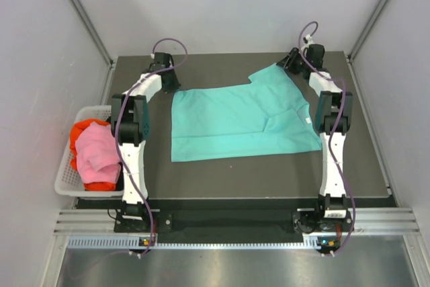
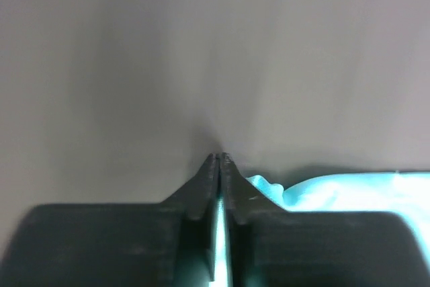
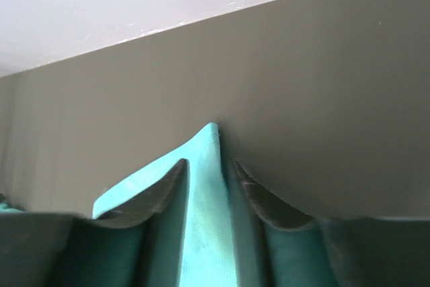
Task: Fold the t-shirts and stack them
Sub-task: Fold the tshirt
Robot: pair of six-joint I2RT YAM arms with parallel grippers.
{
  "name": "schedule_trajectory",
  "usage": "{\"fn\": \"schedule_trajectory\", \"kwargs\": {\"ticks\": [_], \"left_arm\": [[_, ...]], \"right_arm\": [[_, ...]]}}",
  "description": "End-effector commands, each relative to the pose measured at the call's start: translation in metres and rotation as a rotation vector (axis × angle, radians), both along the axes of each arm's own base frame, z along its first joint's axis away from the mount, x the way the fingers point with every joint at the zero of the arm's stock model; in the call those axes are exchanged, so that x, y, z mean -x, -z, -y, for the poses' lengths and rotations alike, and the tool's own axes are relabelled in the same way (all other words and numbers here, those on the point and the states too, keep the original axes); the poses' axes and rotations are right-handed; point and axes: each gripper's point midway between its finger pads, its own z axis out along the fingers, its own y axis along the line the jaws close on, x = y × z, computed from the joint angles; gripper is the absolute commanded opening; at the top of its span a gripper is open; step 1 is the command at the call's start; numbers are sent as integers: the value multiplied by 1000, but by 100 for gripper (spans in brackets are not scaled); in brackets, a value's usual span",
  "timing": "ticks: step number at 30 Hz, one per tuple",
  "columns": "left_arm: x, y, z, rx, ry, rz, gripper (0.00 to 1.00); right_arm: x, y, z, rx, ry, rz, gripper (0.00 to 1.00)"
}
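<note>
A teal t-shirt (image 1: 235,119) lies spread flat on the dark table (image 1: 269,173). My left gripper (image 1: 172,85) is down at its far left corner. In the left wrist view that gripper (image 2: 222,158) has its jaws pressed together, with a thin strip of teal cloth (image 2: 349,189) between them. My right gripper (image 1: 287,62) is at the shirt's far right sleeve. In the right wrist view this gripper (image 3: 208,162) is closing on a peaked fold of the teal cloth (image 3: 201,220), which fills the gap between its fingers. A pink t-shirt (image 1: 97,152) and a red-orange one (image 1: 84,128) lie bunched in the basket.
A white lattice basket (image 1: 64,173) stands on the table at its left edge, beside the left arm. Grey walls close in the table at the back and on both sides. A metal rail (image 1: 228,223) runs along the near edge by the arm bases.
</note>
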Motion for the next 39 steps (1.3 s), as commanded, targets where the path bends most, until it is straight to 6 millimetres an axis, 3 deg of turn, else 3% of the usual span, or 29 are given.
{"fn": "schedule_trajectory", "kwargs": {"ticks": [1, 3, 6, 11, 13, 14, 16, 18, 19, 24, 25, 27, 28, 30, 31, 32, 34, 35, 39], "left_arm": [[-10, -14, 8, 44, 35, 50, 0], [-11, -20, 11, 58, 39, 59, 0], [-12, -33, 12, 63, 32, 75, 0], [-7, -62, 6, 40, 17, 99, 0], [-1, -69, 4, 34, 17, 101, 0], [1, -71, 4, 31, 17, 102, 0], [6, -80, 0, 12, 9, 108, 0], [13, -79, -5, -9, 4, 101, 0], [15, -89, -6, -9, 3, 119, 0], [26, -101, -10, -23, 13, 141, 0], [29, -100, -10, -25, 16, 134, 0], [35, -98, -10, -26, 19, 115, 0], [43, -97, -9, -23, 26, 94, 0], [52, -104, -9, -17, 28, 88, 0], [61, -95, -9, -12, 30, 62, 0], [66, -94, -7, -4, 37, 57, 0], [76, -98, -6, 6, 42, 56, 0], [85, -89, -5, 10, 46, 27, 0], [107, -89, -1, 34, 65, -2, 0]], "right_arm": [[-2, -19, -3, 20, -34, 59, 28], [-5, -29, -4, 15, -49, 106, 11], [-8, -53, -1, 13, -54, 181, 0], [0, -110, 14, 20, -25, 307, 0], [9, -115, 16, 19, -22, 323, 0], [14, -133, 18, 21, -22, 351, 0], [22, -142, 19, 20, -30, 370, 0], [34, -146, 21, 17, -35, 370, 0], [37, -151, 23, 13, -31, 382, 0], [67, -158, 34, 6, -20, 384, 0], [73, -150, 34, 6, -18, 368, 0], [82, -157, 36, 4, -18, 371, 0], [89, -150, 36, 2, -17, 356, 0], [100, -157, 38, -1, -13, 364, 0], [108, -148, 39, -3, -8, 343, 0], [115, -159, 42, 3, 0, 360, 0], [129, -145, 46, 4, 20, 321, 0], [136, -154, 48, 7, 25, 332, 0], [165, -148, 47, 22, 38, 311, 0]]}}
